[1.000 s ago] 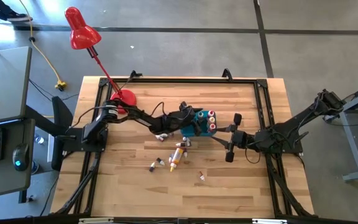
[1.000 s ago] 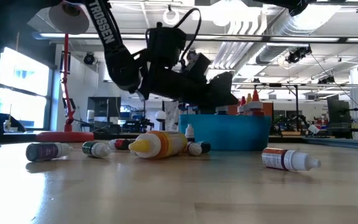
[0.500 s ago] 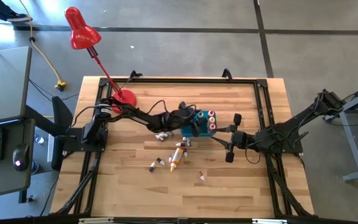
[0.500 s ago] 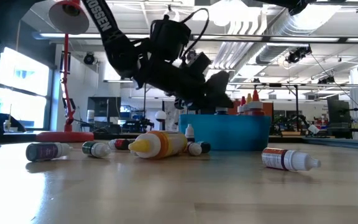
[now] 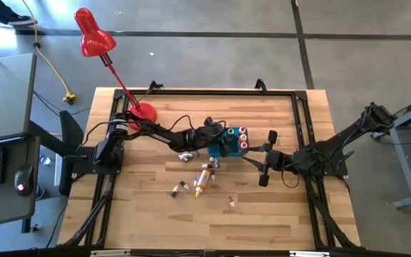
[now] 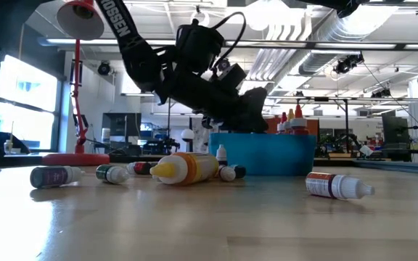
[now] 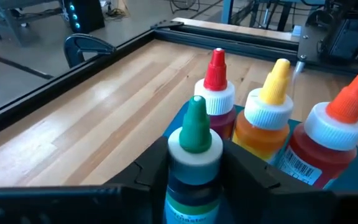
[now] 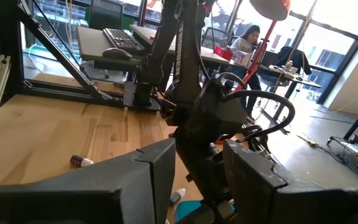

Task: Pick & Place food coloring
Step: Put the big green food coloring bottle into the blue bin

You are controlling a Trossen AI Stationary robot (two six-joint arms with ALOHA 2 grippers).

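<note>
My left gripper (image 5: 216,139) is over the left part of the blue bin (image 5: 227,148), shut on a green-tipped food coloring bottle (image 7: 195,134). Three bottles with red (image 7: 216,87), yellow (image 7: 272,99) and orange (image 7: 347,118) tips stand upright in the bin. Several more lie on their sides on the table near the bin: a large yellow-orange one (image 6: 183,168), a grey one (image 6: 53,175), a green one (image 6: 111,174) and a white-capped one (image 6: 336,185). My right gripper (image 5: 268,157) waits open to the right of the bin. My left gripper pinches the green-tipped bottle between its two fingers, on the dark body just below the white collar (image 7: 191,183). The fingers slant down from the table's left side. The bottle still stands in the bin, roughly upright, with its green tip above the fingers.
A red desk lamp (image 5: 91,32) has its base (image 5: 143,112) at the table's far left corner. A black frame (image 5: 191,91) runs along the table's edges. Loose bottles (image 5: 204,175) lie on the near side of the bin, with bare wood (image 5: 155,221) beyond them toward the near edge.
My left arm has hardly moved, but its gripper has closed on the green-tipped bottle in the bin's left part. The bottles on the table have stayed where they were.
</note>
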